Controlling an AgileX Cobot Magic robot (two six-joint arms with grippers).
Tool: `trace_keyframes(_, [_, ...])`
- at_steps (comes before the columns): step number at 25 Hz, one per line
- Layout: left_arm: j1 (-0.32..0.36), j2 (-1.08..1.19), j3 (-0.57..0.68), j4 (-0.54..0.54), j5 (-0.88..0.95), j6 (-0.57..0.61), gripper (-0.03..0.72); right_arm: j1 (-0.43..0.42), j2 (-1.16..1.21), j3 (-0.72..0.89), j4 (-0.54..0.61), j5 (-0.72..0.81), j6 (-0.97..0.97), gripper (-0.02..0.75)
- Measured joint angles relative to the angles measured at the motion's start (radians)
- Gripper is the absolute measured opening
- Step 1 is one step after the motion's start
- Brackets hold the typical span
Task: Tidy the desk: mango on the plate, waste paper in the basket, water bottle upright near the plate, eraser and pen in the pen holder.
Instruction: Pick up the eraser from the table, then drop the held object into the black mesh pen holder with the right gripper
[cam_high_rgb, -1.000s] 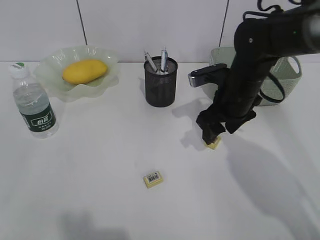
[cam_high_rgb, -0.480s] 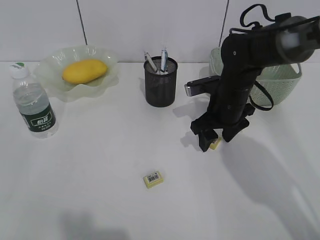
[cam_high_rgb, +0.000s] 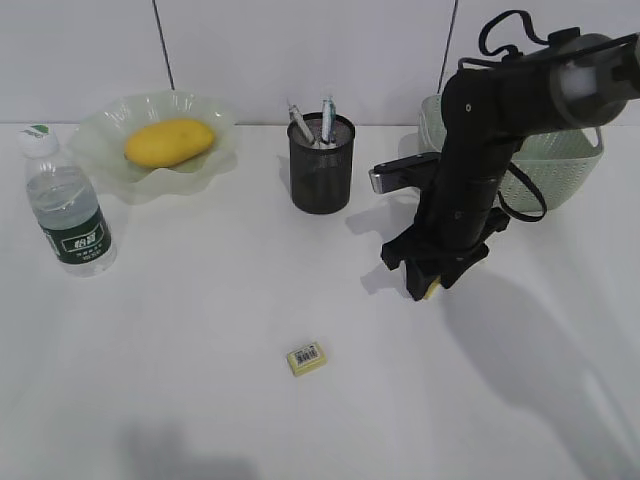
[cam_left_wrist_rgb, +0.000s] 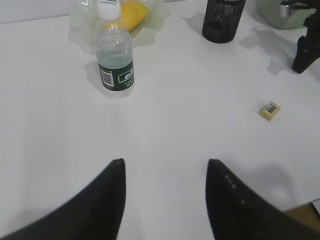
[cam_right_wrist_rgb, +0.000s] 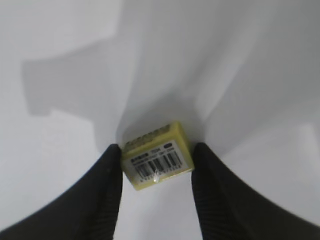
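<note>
Right wrist view: end effector (cam_right_wrist_rgb: 156, 170) around eraser (cam_right_wrist_rgb: 157, 157)

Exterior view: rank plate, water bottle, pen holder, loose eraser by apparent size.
1. plate
2. water bottle
3. pen holder
4. loose eraser
</note>
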Motion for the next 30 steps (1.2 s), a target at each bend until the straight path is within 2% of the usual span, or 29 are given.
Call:
trace_keyframes(8, [0.0, 0.0, 0.0, 0.0, 0.0, 0.0, 0.397, 0.0, -0.011, -0.018, -0.005, 0.064, 0.001, 0.342])
trace_keyframes(14, [0.0, 0.0, 0.003, 0.0, -0.002, 0.0, 0.397, 0.011, -0.102, -0.11, -0.007, 0.15, 0.001, 0.342])
trace_keyframes(22, [0.0, 0.0, 0.005, 0.0, -0.003, 0.0, 0.396, 0.041, -0.116, -0.422, 0.043, 0.163, 0.001, 0.342])
trace_keyframes(30, [0.0, 0.0, 0.006, 0.0, -0.003, 0.0, 0.396, 0.077, 0.041, -0.704, 0.062, 0.166, 0.037, 0.342])
